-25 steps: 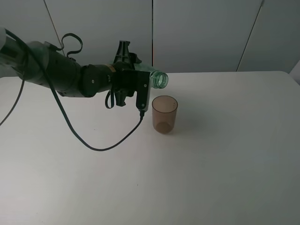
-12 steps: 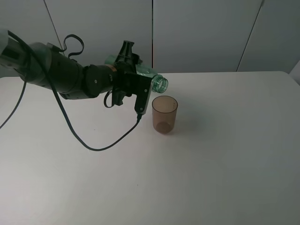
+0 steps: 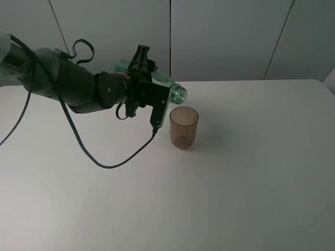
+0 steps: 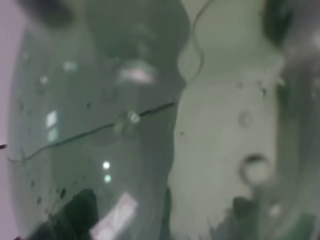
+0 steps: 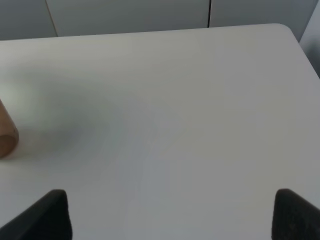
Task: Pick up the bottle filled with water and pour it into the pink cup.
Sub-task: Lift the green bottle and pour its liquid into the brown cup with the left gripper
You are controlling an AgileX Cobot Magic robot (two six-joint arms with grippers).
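White table (image 3: 235, 198) before pale wall panels. At my left, the left gripper (image 3: 142, 78) is clamped around the bottle (image 3: 177, 93). The bottle lies tipped almost level in the air, its open mouth pointing right and slightly down, just above the left rim of the pink cup (image 3: 183, 127). The cup stands upright on the table. Droplets cling to the bottle's wall; I cannot tell its water level, nor whether the cup holds any. My right gripper (image 5: 172, 220) hangs above the table, jaws spread wide.
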